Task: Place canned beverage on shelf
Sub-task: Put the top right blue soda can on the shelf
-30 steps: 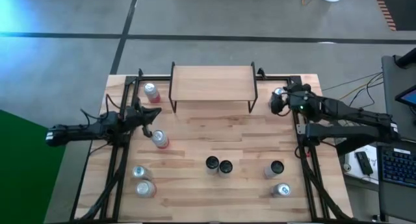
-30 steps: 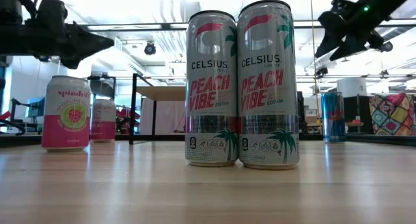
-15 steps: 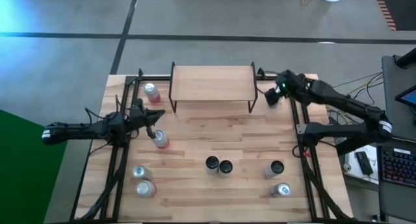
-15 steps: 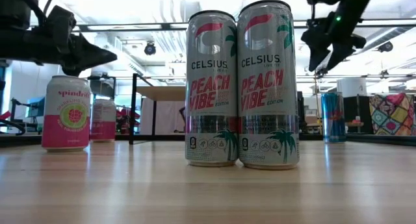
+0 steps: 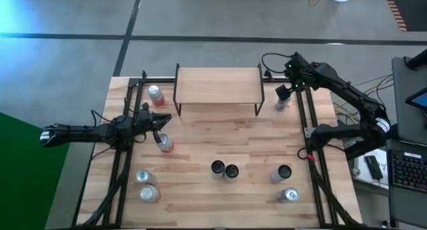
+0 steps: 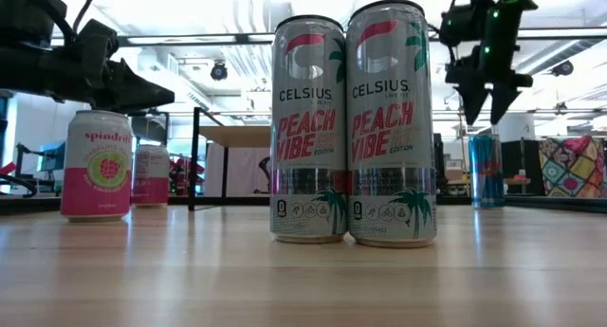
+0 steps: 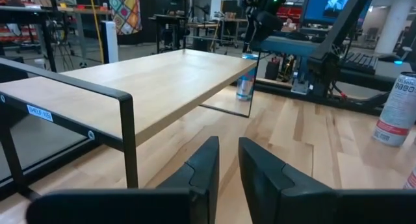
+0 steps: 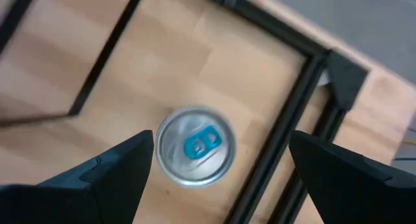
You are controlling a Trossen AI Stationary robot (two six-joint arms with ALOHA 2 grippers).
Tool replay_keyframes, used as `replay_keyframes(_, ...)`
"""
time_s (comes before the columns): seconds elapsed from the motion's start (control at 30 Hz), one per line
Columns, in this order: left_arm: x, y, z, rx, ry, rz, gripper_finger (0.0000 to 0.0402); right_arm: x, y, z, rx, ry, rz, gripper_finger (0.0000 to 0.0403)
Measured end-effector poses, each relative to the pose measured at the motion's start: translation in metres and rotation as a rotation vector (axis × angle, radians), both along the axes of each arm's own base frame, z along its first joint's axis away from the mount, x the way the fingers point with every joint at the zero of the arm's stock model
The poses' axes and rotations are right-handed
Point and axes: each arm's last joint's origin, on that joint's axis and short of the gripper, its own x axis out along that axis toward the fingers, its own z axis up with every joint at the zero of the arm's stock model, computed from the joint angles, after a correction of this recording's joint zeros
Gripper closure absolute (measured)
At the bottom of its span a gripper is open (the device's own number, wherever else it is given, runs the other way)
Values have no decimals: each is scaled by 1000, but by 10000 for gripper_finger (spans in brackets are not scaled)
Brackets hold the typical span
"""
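Observation:
The shelf, a low wood-topped riser on black legs, stands at the table's far middle; nothing is on it. A slim blue can with a silver top and blue tab stands upright on the table just right of the shelf. My right gripper hangs open above this can, pointing down, one finger on each side of it and clear of it. My left gripper sits level at the table's left, fingers a narrow gap apart, beside a pink-and-white can.
Two tall cans stand together near the table's middle front. More cans stand at the far left, near left and near right. Black frame rails run along both sides and the far edge.
My right arm has swung round from the table's right edge toward the far edge. Its gripper has tipped from a slant to pointing nearly straight down and now stands over the blue can beside the shelf. No can has moved.

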Motion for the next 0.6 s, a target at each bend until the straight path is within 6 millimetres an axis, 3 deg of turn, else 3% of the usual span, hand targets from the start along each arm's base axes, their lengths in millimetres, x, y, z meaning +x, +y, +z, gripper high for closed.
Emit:
replay_keyframes(0.33, -1, 3, 3, 21, -20, 112, 354, 4, -6, -30, 108, 44, 56, 57)
replay_keyframes(0.6, -2, 3, 3, 20, -20, 130, 354, 6, -14, -43, 114, 61, 89, 90)
